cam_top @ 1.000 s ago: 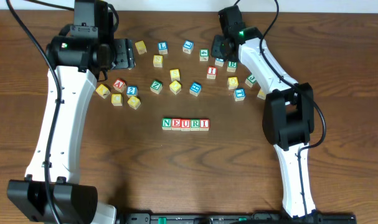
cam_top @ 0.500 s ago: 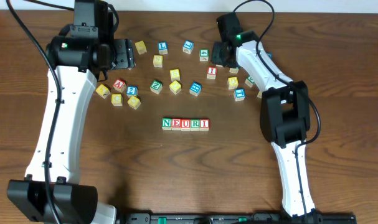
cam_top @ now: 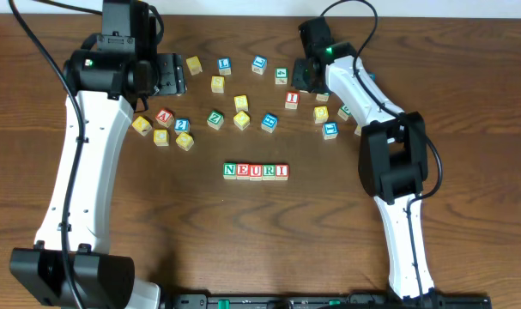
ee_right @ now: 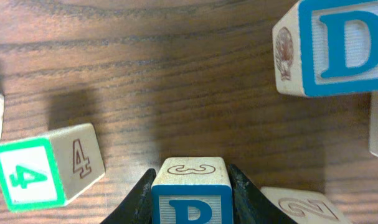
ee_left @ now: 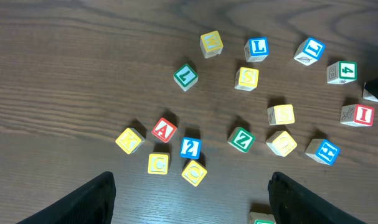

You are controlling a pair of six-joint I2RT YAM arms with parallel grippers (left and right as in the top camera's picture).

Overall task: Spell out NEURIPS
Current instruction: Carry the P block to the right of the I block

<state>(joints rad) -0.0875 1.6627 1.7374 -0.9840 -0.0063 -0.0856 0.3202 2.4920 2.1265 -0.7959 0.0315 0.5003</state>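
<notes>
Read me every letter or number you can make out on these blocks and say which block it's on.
"NEURI": row of five cubes, mid-table.
"P": blue P cube, bottom of right wrist view.
"D": blue D cube.
"4": green 4 cube.
"L": two blue L cubes.
"A": red A cube.
"I": red I cube.
Too faint to read: some yellow cubes; other faces unsure.

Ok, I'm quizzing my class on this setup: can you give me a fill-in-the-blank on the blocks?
The lined-up row holds ___ cubes. The right fingers flank a blue-framed cube lettered ___. The 4 cube has a ___ frame. The left fingers stand ___, holding nothing.
Missing: five; P; green; open.
</notes>
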